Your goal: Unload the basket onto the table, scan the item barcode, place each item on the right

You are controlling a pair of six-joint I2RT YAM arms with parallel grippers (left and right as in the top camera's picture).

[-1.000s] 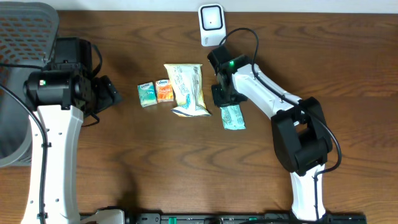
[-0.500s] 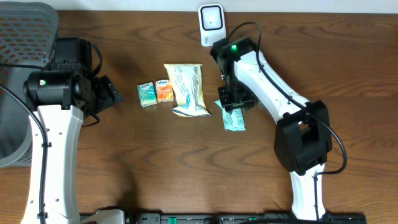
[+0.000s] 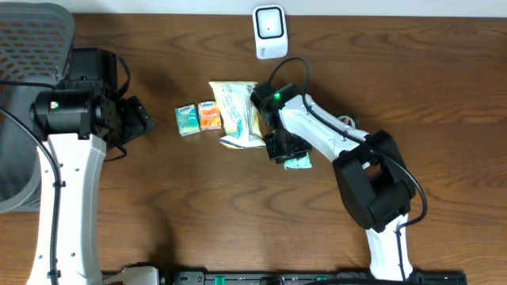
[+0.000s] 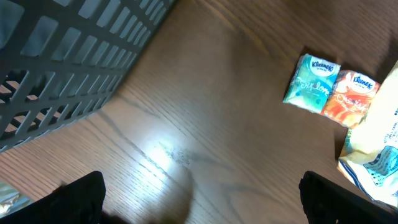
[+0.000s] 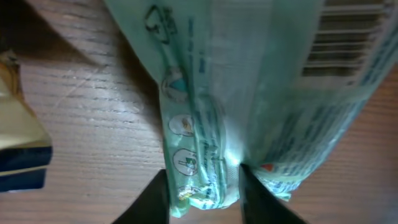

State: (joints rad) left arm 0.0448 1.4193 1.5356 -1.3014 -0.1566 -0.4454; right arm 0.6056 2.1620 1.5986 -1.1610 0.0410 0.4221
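**Right claw (image 5: 202,190) pinches green packet (image 5: 261,93) on table (image 3: 198,214).**
The arm has drawn back over the packet, so the barcode (image 5: 339,43) can next go to the scanner (image 3: 269,21). Left claw (image 4: 199,202) stands spread.

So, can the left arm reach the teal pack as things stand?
Probably yes. The jaws of the left arm stand open and face the teal pack; only bare wood lies between.

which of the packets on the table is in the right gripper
The pale green packet, barcode showing, sits in the right gripper; the yellow-and-white bag, teal tissue pack and orange tissue pack lie clear of it.
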